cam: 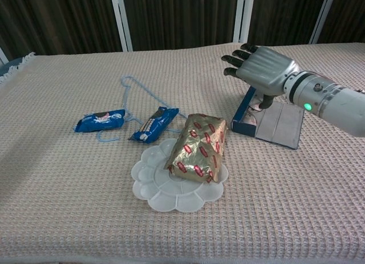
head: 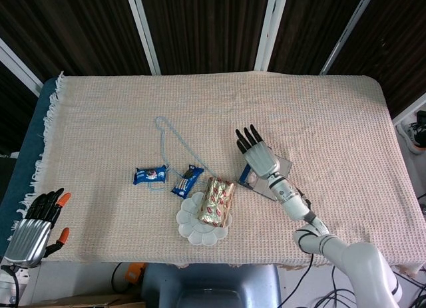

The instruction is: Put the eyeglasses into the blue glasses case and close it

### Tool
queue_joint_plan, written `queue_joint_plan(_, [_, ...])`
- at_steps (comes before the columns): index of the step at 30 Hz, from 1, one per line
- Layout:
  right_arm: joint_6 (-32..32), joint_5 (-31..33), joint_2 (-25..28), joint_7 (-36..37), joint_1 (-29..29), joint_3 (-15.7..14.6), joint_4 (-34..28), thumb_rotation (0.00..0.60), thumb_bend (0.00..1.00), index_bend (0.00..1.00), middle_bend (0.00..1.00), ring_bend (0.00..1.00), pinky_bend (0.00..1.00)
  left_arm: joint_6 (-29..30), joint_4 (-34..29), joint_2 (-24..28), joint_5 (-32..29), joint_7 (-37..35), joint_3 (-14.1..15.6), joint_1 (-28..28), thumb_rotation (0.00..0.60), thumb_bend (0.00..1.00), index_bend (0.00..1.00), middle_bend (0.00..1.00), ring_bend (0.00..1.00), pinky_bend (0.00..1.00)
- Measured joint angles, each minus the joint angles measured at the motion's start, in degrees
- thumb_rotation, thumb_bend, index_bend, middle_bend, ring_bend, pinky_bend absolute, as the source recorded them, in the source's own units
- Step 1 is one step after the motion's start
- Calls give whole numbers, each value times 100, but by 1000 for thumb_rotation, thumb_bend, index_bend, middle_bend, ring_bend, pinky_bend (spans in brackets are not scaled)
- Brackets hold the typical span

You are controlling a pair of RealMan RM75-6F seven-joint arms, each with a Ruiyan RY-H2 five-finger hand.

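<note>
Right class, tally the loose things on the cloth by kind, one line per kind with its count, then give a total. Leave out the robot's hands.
Blue snack packets: 2
Gold packet: 1
White plate: 1
Blue cord: 1
Glasses case: 1
Total: 6

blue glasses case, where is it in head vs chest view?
Head view: blue glasses case, right of centre, partly under the right hand.
Chest view: case, upper right, lid propped open, below the same hand.
Shared landmark: gold snack packet on the white flower-shaped plate, to the case's left in both views.
</note>
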Motion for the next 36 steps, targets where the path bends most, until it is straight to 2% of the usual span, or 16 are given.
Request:
queue_joint_plan(4, [417, -200, 453, 233, -270, -194, -562, 600, 176, 332, 0, 0, 0, 52, 7, -2, 50, -2, 16, 24, 600, 413, 0, 0, 0, 92])
queue_joint_plan(8, [795, -397, 969, 672, -596, -420, -1205, 600, 177, 419, 0, 0, 0, 57, 2, -11, 78, 37, 34, 36, 600, 412, 0, 0, 0, 92])
queue_joint_plan(11, [1036, -612, 1257, 1211, -794, -634, -1433, 600, 181, 504, 14, 0, 0, 51, -1, -22, 98, 78, 45, 37, 600, 412, 0, 0, 0, 92])
queue_joint_plan(14, [1210, -888, 1413, 1895, -911, -874, -1401, 600, 188, 569, 38, 0, 0, 24, -7, -40, 87, 134, 44, 32, 600, 413, 0, 0, 0, 92])
queue_joint_plan(18, [1403, -1216, 1422, 2906, -1019, -1151, -930, 600, 190, 602, 53, 0, 0, -12, -22, -67, 68, 218, 38, 24, 600, 412, 0, 0, 0, 92])
queue_joint_plan(20, [1479, -1345, 1345, 3437, -1073, -1269, -500, 600, 194, 602, 53, 0, 0, -20, -30, -76, 60, 247, 35, 23, 600, 412, 0, 0, 0, 92])
queue_joint_plan(23, [1545, -1493, 1158, 4021, -1144, -1415, 205, 600, 250, 605, 54, 0, 0, -39, -36, -89, 33, 277, 25, 20, 600, 411, 0, 0, 0, 92])
queue_joint_plan(28, [1565, -1682, 764, 4578, -1242, -1620, 1317, 600, 292, 616, 58, 0, 0, -94, -42, -102, -4, 315, 11, -1, 600, 412, 0, 0, 0, 92])
queue_joint_plan(31, [1561, -1771, 565, 4798, -1271, -1713, 1770, 600, 327, 628, 64, 0, 0, -119, -46, -108, -20, 334, 8, -9, 600, 412, 0, 0, 0, 92])
queue_joint_plan(36, [1535, -1849, 345, 4940, -1261, -1787, 2112, 600, 402, 643, 71, 0, 0, -145, -55, -115, -25, 364, 11, -19, 600, 413, 0, 0, 0, 92])
